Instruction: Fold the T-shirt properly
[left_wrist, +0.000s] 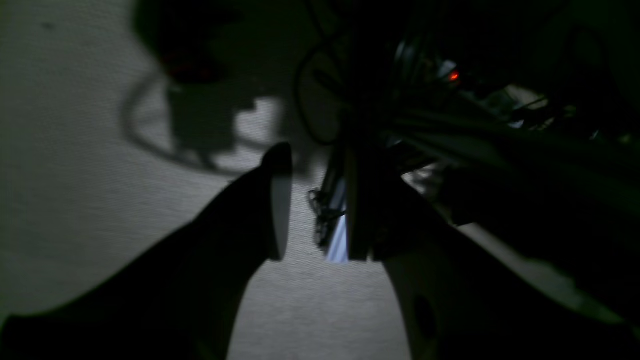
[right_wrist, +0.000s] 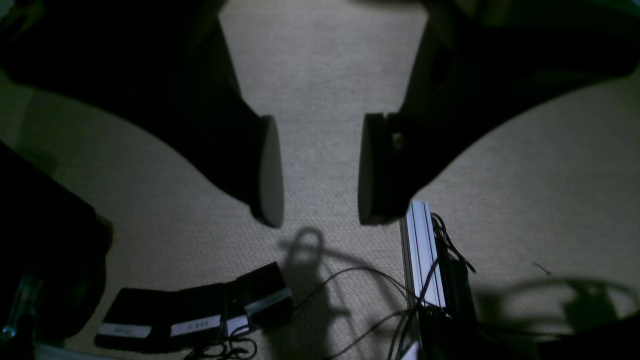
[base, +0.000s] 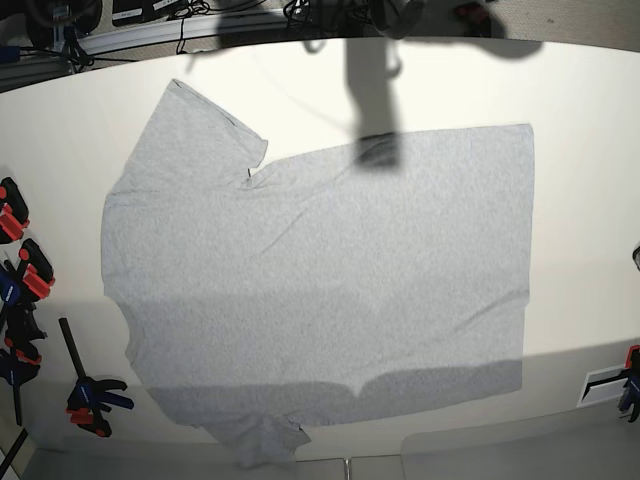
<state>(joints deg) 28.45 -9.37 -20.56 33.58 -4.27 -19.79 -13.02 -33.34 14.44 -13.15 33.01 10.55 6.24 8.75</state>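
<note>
The table (base: 590, 230) carries the T-shirt (base: 320, 280) spread flat and plain side up, its hem toward the base view's right and its collar end toward the left. That layout probably serves to expose every edge before any fold is made; one sleeve (base: 205, 130) lies smooth at the top, while the other sleeve (base: 262, 440) is bunched at the near edge. Neither arm shows in the base view, so both appear raised clear of the cloth. The right tool (right_wrist: 320, 170) points down with its jaws parted and nothing between them, over a bare pale surface. The left tool (left_wrist: 320, 205) is likewise parted and empty, above cables (left_wrist: 320, 220).
</note>
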